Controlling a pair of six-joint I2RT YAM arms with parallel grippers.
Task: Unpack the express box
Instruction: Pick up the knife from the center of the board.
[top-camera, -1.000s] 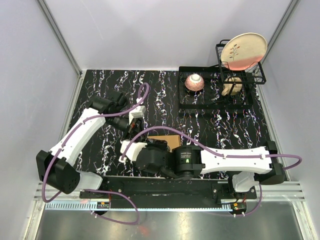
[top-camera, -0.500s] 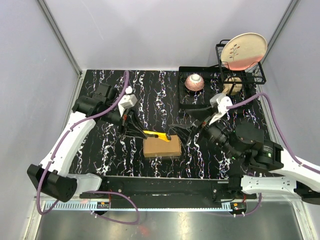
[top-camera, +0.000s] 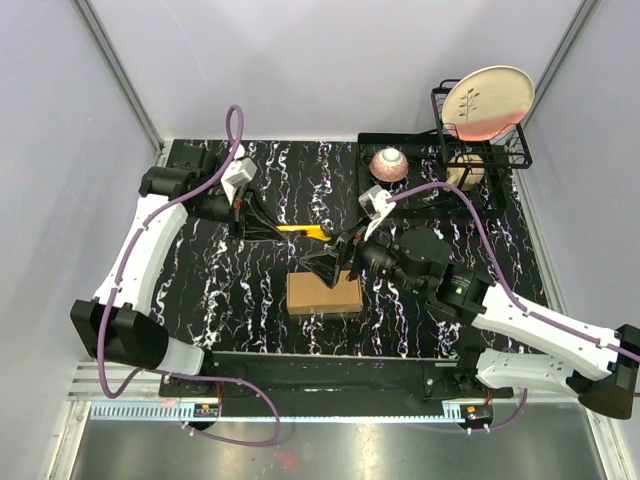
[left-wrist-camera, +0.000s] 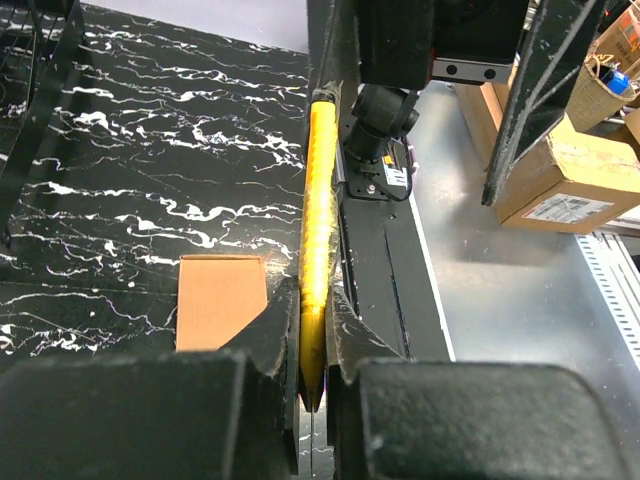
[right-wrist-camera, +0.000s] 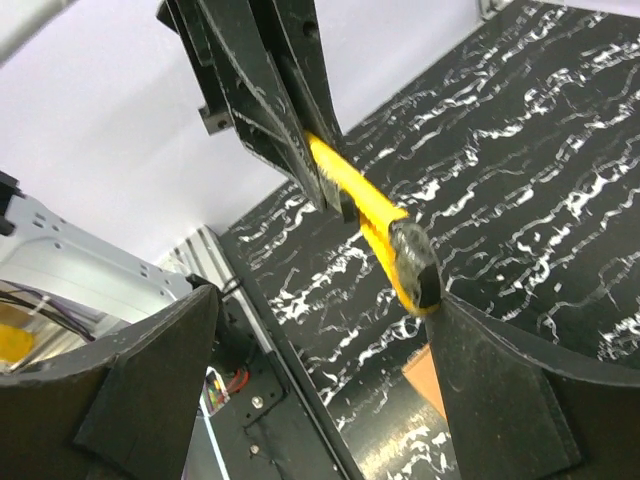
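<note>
The express box (top-camera: 324, 293) is showing matt brown cardboard, the counter (top-camera: 300, 170) is looking like smooth veined stone, the utility knife (top-camera: 298, 230) glossy yellow plastic.

On the counter (top-camera: 200, 290) you have one express box (top-camera: 324, 293), one yellow utility knife (top-camera: 300, 230), one pink bowl (top-camera: 389, 164), one black wire rack (top-camera: 436, 110), one floral plate (top-camera: 488, 102) and one tan object (top-camera: 466, 172) of indiscernible type. Count two arms: the left arm (top-camera: 150, 255) and the right arm (top-camera: 520, 318)
</note>
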